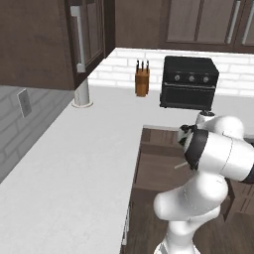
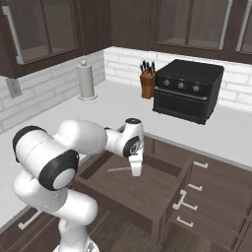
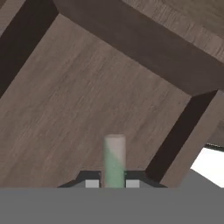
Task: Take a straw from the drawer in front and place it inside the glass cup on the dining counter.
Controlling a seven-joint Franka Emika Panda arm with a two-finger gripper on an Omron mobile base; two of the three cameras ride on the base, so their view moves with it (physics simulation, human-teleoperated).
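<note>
The end effector (image 2: 135, 171) hung above the open drawer (image 2: 162, 197), its fingertips (image 3: 92, 183) clamped together on the straw (image 3: 114, 159). The straw stuck out sideways from the grip, over the drawer's brown floor. The drawer stood pulled out from under the white counter (image 2: 118, 106), which carried a black oven (image 2: 186, 90), a knife block (image 2: 146, 78) and a paper towel roll (image 2: 86, 80).

Drawer (image 2: 147, 197): pulled out below the worktop (image 2: 113, 106).
Straw (image 2: 118, 170): over the drawer's inside, at the gripper's (image 2: 135, 170) nine o'clock.
Oven (image 2: 187, 91): on the worktop, knife block (image 2: 146, 78) at its nine o'clock.
</note>
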